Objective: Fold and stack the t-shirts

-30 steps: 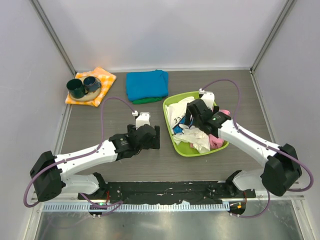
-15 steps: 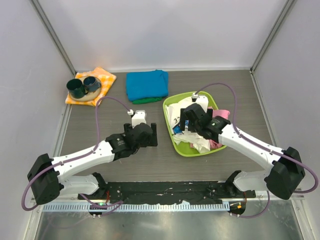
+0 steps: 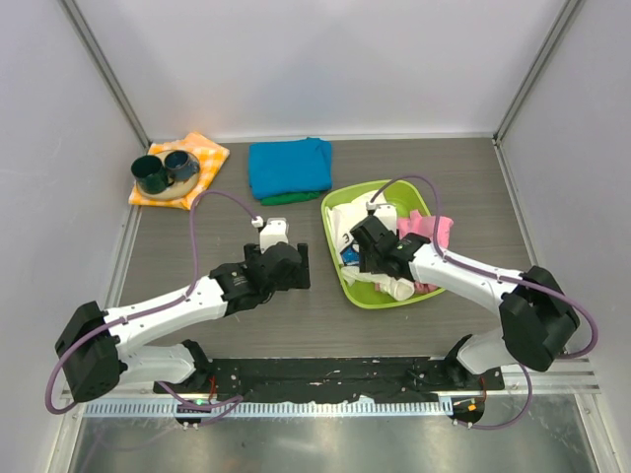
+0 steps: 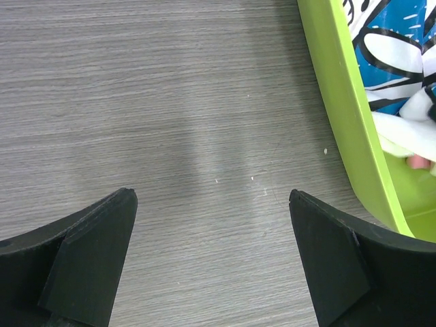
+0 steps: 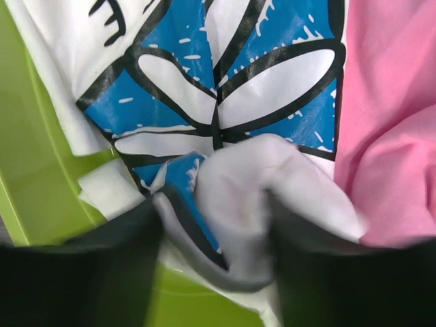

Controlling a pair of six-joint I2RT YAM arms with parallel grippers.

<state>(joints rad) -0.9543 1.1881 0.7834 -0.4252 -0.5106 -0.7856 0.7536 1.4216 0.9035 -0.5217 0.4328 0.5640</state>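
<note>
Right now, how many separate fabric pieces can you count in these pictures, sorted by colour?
Turquoise tee, folded: 1
Green tee, under the turquoise one: 1
White daisy-print tee, in the lime bin: 1
Pink garment, in the bin: 1
Orange-checked cloth: 1
Total: 5 that can be told apart

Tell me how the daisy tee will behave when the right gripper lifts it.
Likely floppy: the daisy tee bunches into a soft fold inside the right gripper. It should drape and trail, maybe dragging the pink cloth touching it.
</note>
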